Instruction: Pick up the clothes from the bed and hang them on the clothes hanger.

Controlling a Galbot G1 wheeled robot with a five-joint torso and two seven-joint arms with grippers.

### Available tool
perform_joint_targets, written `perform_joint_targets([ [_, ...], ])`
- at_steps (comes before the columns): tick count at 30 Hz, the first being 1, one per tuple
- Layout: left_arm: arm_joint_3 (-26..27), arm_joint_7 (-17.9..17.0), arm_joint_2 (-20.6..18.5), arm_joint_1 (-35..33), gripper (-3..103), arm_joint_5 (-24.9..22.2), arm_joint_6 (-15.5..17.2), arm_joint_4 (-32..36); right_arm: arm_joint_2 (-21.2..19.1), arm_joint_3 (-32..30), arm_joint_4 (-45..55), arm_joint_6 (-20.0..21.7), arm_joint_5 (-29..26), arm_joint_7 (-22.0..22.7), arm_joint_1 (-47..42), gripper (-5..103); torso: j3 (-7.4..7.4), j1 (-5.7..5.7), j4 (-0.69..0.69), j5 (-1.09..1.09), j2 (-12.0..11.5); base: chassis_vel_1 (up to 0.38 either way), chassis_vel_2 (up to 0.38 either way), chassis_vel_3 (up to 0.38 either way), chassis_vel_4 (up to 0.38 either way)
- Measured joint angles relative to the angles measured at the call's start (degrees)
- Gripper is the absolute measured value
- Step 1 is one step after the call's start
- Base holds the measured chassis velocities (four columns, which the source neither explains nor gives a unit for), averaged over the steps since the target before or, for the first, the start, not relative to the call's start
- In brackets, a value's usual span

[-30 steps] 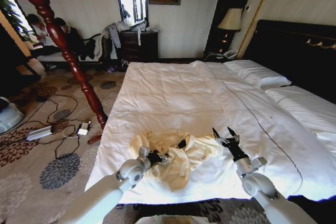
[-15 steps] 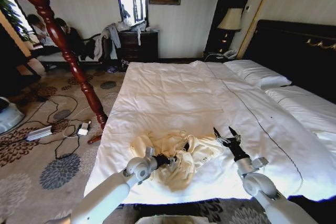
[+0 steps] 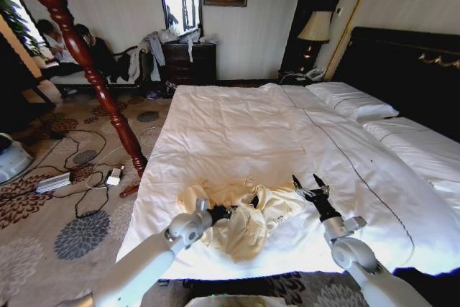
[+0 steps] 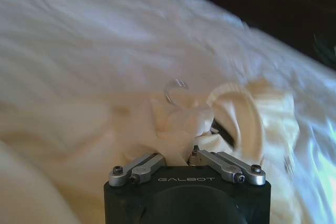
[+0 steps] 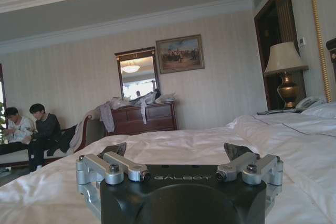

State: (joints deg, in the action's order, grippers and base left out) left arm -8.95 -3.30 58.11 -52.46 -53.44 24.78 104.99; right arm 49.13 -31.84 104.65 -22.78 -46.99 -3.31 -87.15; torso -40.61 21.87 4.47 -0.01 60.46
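1. Fingers of the left gripper (image 3: 224,213): closed down into the folds of the clothes (image 3: 241,217), pinching cream fabric; in the left wrist view the fingers (image 4: 152,162) converge on a bunched knot of cloth (image 4: 181,124).
2. Left arm: rises from the lower left of the head view, forearm angled up and rightward, wrist low over the near end of the bed (image 3: 237,127).
3. Right gripper (image 3: 309,186): fingers spread wide, holding nothing, just beside the shirt's right edge and above the duvet. Right arm comes up from the lower right, forearm tilted up and leftward.
4. Clothes: crumpled cream heap near the foot edge of the bed, long axis running across the bed, left to right; one lobe hangs toward the near edge.
5. Clothes hanger (image 3: 251,199): dark piece partly buried in the heap; its silver hook (image 4: 175,88) lies on the fabric in the left wrist view. Which way the hanger body lies cannot be told.
6. Open room: broad bare duvet beyond the heap toward the pillows (image 3: 352,100); the left bed edge drops to patterned carpet (image 3: 79,235).
7. Coat stand (image 3: 86,62): red-brown, leaning across the left of the head view, well apart from the heap.
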Motion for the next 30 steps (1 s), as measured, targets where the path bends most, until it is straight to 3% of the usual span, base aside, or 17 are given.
perform_joint_targets([
  [6, 2.4, -0.1, -2.0, -2.5, 3, -1.9, -0.3, 2.3, 0.6, -0.2, 0.0, -0.1, 0.2, 0.1, 0.3, 100, 0.0, 0.0, -0.01, 0.0, 0.0, 0.0, 0.0, 0.0, 0.0],
  [13, -3.2, -2.8, -2.4, -5.4, 3, 1.8, -0.6, 3.2, 1.7, -0.2, -0.2, -0.2, 0.6, 0.1, 0.8, 100, 0.0, 0.0, -0.02, 0.0, 0.0, 0.0, 0.0, 0.0, 0.0],
  [15, -4.7, -3.3, -2.0, -5.9, 14, 3.7, -1.4, 3.1, 1.8, -0.2, -0.2, -0.3, 0.7, 0.1, 0.7, 100, 0.0, 0.0, 0.0, 0.0, 0.0, 0.0, 0.0, 0.0, 0.0],
  [16, -4.7, -3.3, -2.0, -5.9, 14, 3.7, -1.4, 3.1, 1.8, -0.2, -0.2, -0.3, 0.7, 0.1, 0.7, 100, 0.0, 0.0, 0.0, 0.0, 0.0, 0.0, 0.0, 0.0, 0.0],
  [20, -6.3, -3.5, -1.7, -5.8, 35, 6.0, -2.6, 2.8, 1.8, -0.3, -0.4, -0.5, 0.7, 0.1, 0.6, 100, 0.0, 0.0, -0.01, 0.01, 0.0, 0.0, 0.0, 0.0, 0.0],
  [22, -6.8, -3.5, -1.4, -5.4, 35, 6.3, -2.7, 2.5, 1.8, -0.3, -0.5, -0.5, 0.7, 0.1, 0.6, 100, 0.0, 0.0, -0.01, 0.01, 0.0, 0.0, 0.0, 0.0, 0.0],
  [25, -8.6, -3.5, 0.0, -3.9, 51, 6.5, -2.8, 0.9, 1.6, -0.1, -0.9, -0.5, 0.7, 0.1, 0.7, 100, 0.0, 0.0, -0.01, 0.01, 0.0, 0.0, 0.0, 0.0, 0.0],
  [28, -10.2, -3.5, 1.2, -2.7, 57, 6.5, -2.8, -0.4, 1.5, 0.1, -1.2, -0.5, 0.6, 0.1, 0.8, 100, 0.0, 0.0, -0.01, 0.01, 0.0, 0.0, 0.0, 0.0, 0.0],
  [30, -12.0, -4.2, 2.7, -1.3, 68, 6.5, -2.3, -2.0, 1.3, 0.2, -1.4, -0.5, 0.5, 0.3, 0.9, 100, 0.0, 0.0, 0.0, 0.01, 0.0, 0.0, 0.0, 0.0, 0.0],
])
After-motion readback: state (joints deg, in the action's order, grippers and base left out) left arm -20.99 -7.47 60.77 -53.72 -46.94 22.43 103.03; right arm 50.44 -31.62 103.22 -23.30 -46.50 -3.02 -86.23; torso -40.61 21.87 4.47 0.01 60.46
